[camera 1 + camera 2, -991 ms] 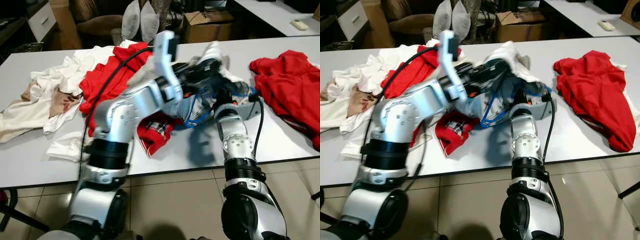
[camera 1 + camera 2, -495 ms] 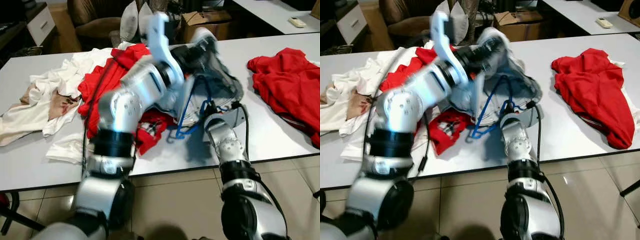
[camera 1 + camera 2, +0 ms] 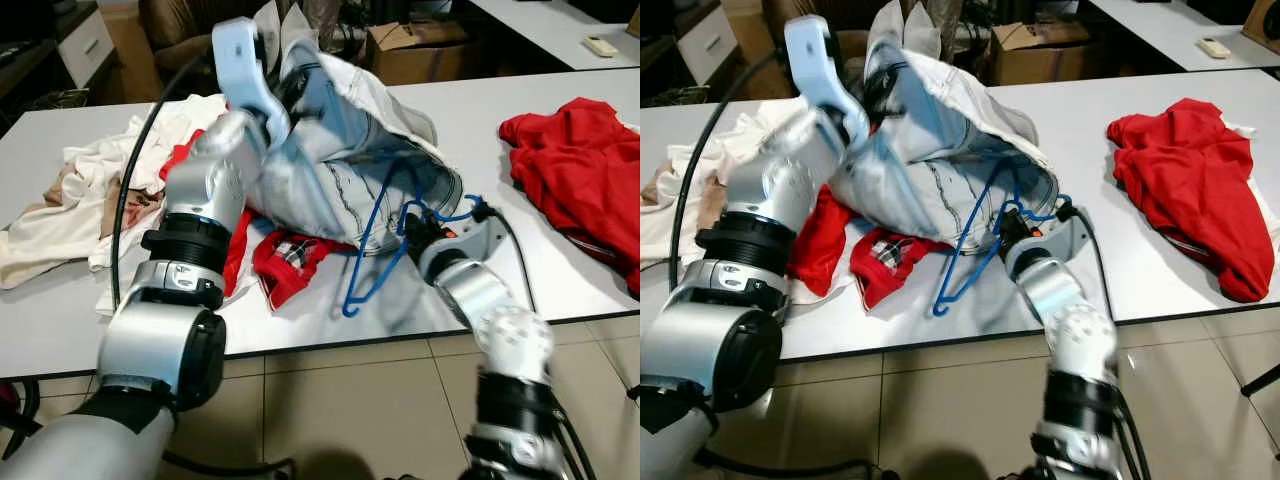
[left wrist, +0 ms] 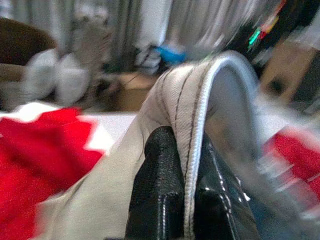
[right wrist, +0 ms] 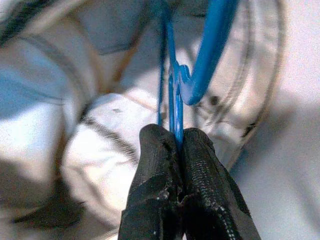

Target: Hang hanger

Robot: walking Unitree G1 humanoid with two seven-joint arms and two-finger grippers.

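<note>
We've got the left tool [image 4: 185,200] pinching the pale grey-white garment [image 3: 340,150] up, right tool [image 5: 176,150] clamped on the thin blue plastic hanger [image 3: 385,250], so next we'd thread it inside.

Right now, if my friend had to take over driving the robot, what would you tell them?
Left gripper: fingers shut on the hem of the pale garment, holding it lifted above the white table.
Right gripper: fingers shut on the blue hanger, which sits at the garment's lower opening; part of it is tucked in the cloth, and one end hangs out below.
Nearby: a red shirt under the garment, another red shirt to the right, white clothes to the left.
Done: both things gripped, garment raised.
Left: seat the hanger properly inside the garment, then hang it up.
</note>
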